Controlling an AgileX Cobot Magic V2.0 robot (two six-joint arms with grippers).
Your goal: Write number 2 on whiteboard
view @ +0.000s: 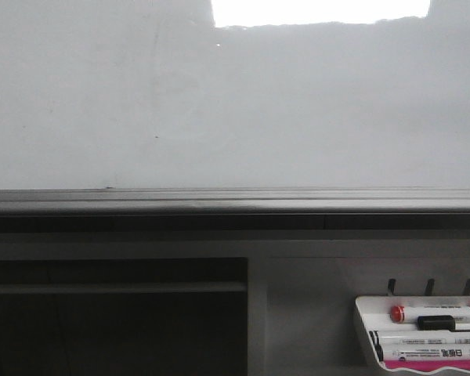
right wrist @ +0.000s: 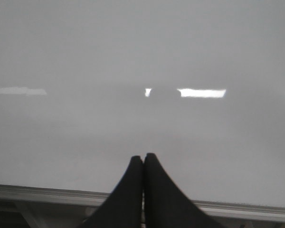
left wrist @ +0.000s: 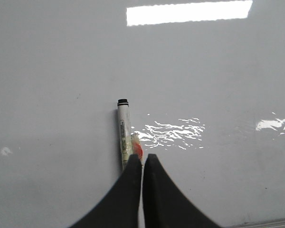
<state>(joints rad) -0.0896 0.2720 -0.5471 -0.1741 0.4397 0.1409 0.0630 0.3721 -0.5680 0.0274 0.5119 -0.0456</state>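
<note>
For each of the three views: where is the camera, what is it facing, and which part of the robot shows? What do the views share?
Front view: looks forward at the whiteboard, its rail and a marker tray; no arm visible.
Left wrist view: on the left arm, facing the board; left claw shut on a marker.
Right wrist view: on the right arm, facing the board above the rail; right claw shut, empty.
Shared: the whiteboard in all three; no 2 visible.

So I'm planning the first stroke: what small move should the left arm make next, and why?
Probably ease the marker forward until its tip meets the whiteboard. The left gripper has its jaws closed on the marker, which points at the board, and no number 2 is drawn yet. Whether the tip already touches cannot be told.
</note>
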